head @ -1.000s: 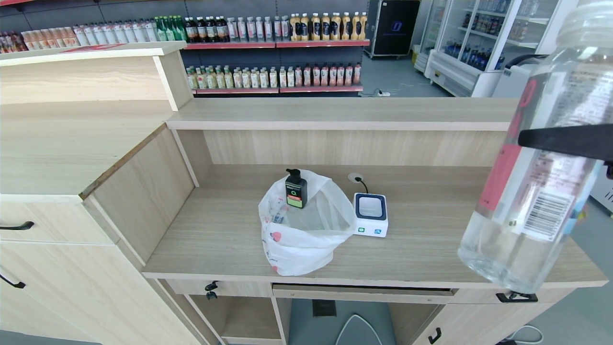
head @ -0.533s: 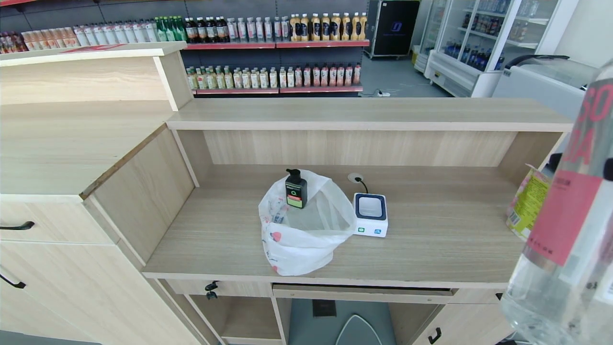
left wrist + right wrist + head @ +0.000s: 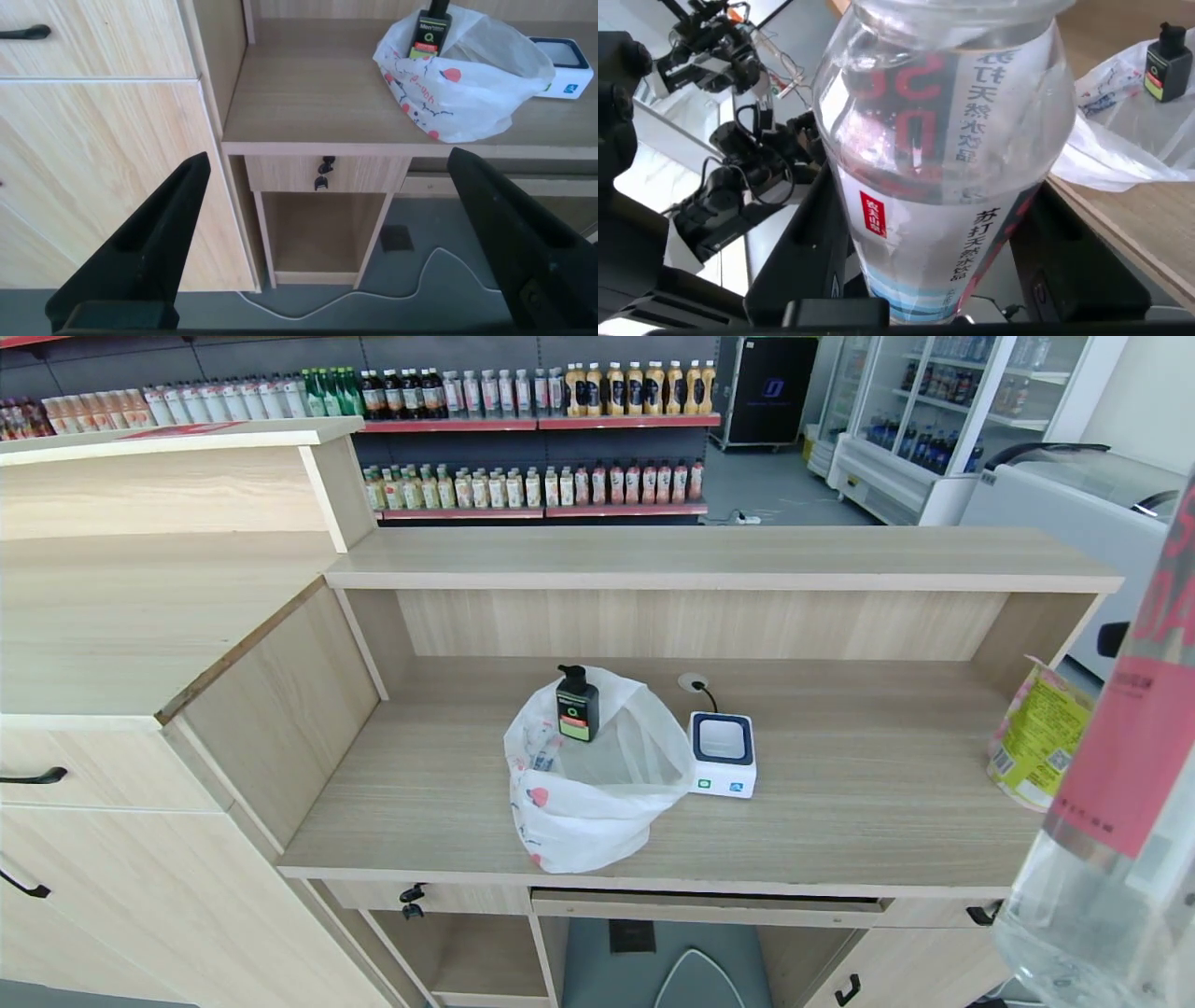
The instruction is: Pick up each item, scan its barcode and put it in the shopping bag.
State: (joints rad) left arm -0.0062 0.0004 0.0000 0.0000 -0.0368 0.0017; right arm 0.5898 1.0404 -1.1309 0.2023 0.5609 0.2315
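Wooden bench [image 3: 840,803] carries shopping bag [image 3: 588,807] and scanner [image 3: 722,753]. Right gripper [image 3: 938,280] clamps a water bottle [image 3: 943,140]; left gripper [image 3: 327,243] hangs spread.

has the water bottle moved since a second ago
Yes: the bottle has shifted right, away from the scanner, past the counter's right end, uncovering the snack packet there.

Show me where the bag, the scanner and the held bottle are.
bag [image 3: 579,826], head view, on its front wall.
scanner [image 3: 722,740], head view, on its top window.
bottle [image 3: 1134,747], head view, on its red label.
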